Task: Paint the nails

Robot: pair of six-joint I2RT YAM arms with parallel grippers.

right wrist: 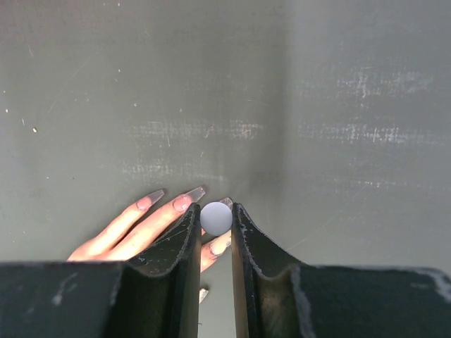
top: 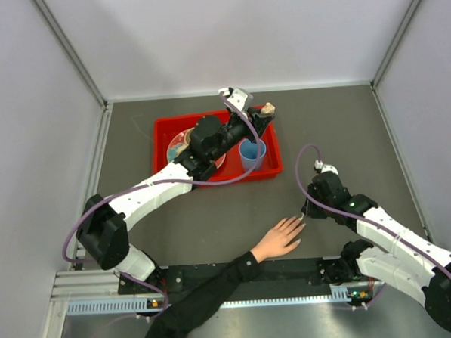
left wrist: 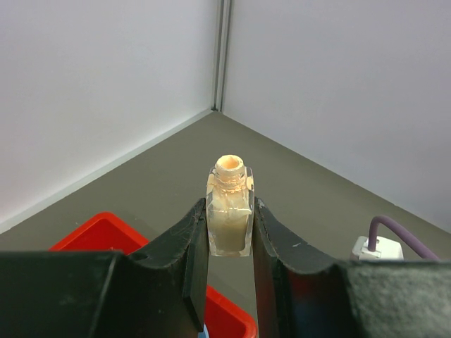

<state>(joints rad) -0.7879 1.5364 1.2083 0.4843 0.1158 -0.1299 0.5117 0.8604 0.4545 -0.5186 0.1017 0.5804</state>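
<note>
A light-skinned hand (top: 277,240) with a black sleeve lies flat at the table's near edge, fingers spread toward the right arm. Its long pale nails (top: 299,223) show in the right wrist view (right wrist: 194,193). My right gripper (top: 305,212) is shut on a grey round-topped brush cap (right wrist: 216,218), right over the fingertips; the brush itself is hidden. My left gripper (top: 265,115) is shut on an open bottle of beige nail polish (left wrist: 230,208), held upright above the far right corner of the red tray (top: 218,180).
In the red tray stand a blue cup (top: 252,154) and a round plate (top: 180,145) with coloured patches. The tray's corner (left wrist: 99,236) shows below the bottle. White walls enclose the table on three sides.
</note>
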